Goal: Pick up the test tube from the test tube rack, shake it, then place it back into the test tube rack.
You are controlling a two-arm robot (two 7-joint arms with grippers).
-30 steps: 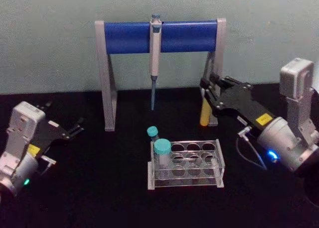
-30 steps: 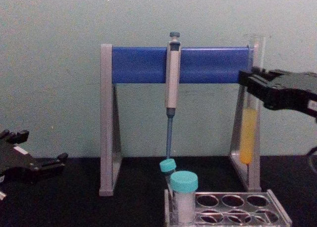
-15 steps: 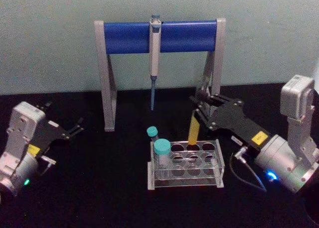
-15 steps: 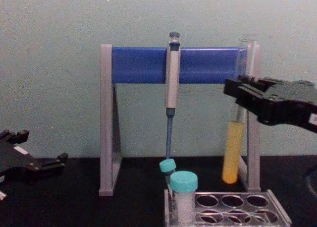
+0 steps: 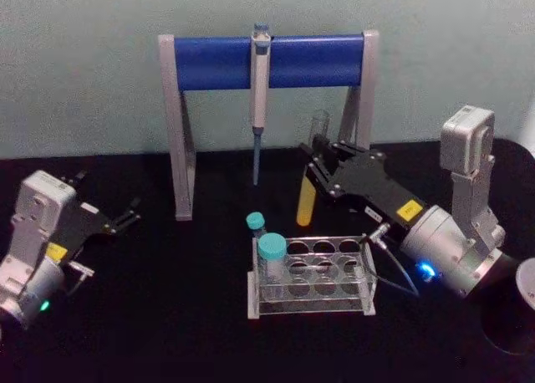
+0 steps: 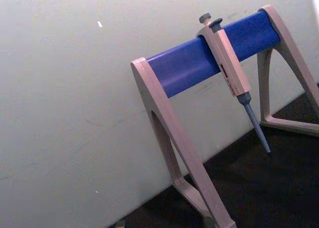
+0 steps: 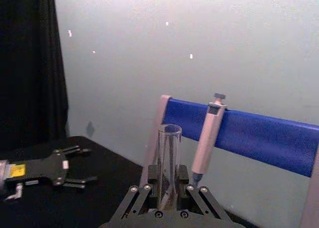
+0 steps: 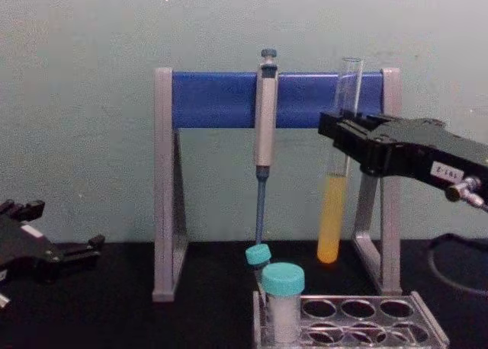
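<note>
The test tube (image 5: 307, 201) is a clear glass tube with yellow-orange liquid in its lower part. My right gripper (image 5: 318, 167) is shut on its upper half and holds it nearly upright in the air, above and just behind the back row of the test tube rack (image 5: 313, 304). In the chest view the test tube (image 8: 333, 216) hangs from the right gripper (image 8: 345, 134), its rounded bottom well above the rack (image 8: 427, 324). The tube's open rim (image 7: 169, 132) rises between the fingers in the right wrist view. My left gripper (image 5: 125, 215) rests open at the far left.
A grey-and-blue pipette stand (image 5: 219, 63) spans the back, with a pipette (image 5: 260, 74) hanging at its middle, close behind the tube. Two teal-capped vials (image 5: 272, 251) stand at the rack's left end. The stand's right leg (image 8: 389, 189) is just right of the tube.
The right gripper has carried the test tube leftward from beside the stand's right leg. The tube dipped toward the rack half a second ago and now hangs slightly higher. The left arm has not moved.
</note>
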